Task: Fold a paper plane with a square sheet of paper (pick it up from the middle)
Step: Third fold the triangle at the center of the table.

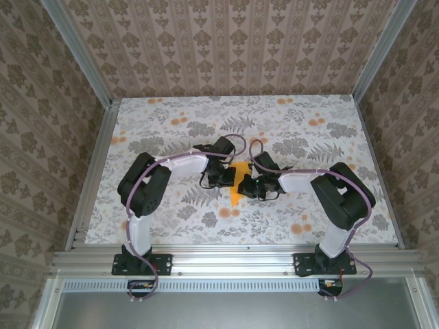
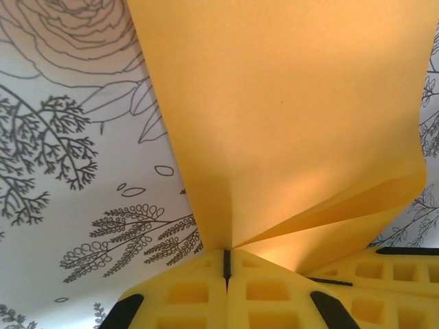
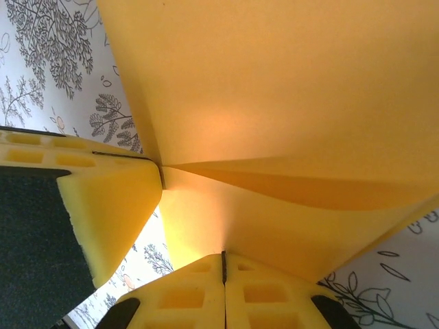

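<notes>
Paper (image 1: 237,186), orange-yellow and creased, lies just below the middle of the overhead frame on the flowered tablecloth (image 1: 206,116), between the two arms. At the bottom of its wrist view, the left gripper (image 2: 226,264) has its yellow pads pinched together on the paper's edge. The right gripper (image 3: 223,264) is likewise clamped on a folded edge.

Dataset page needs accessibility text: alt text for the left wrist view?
The left end effector, its yellow fingers shut at bottom centre, pinches a creased orange-yellow paper that fans up and right across the frame. A white tablecloth with grey line-drawn flowers and ferns lies behind it at left.
</notes>
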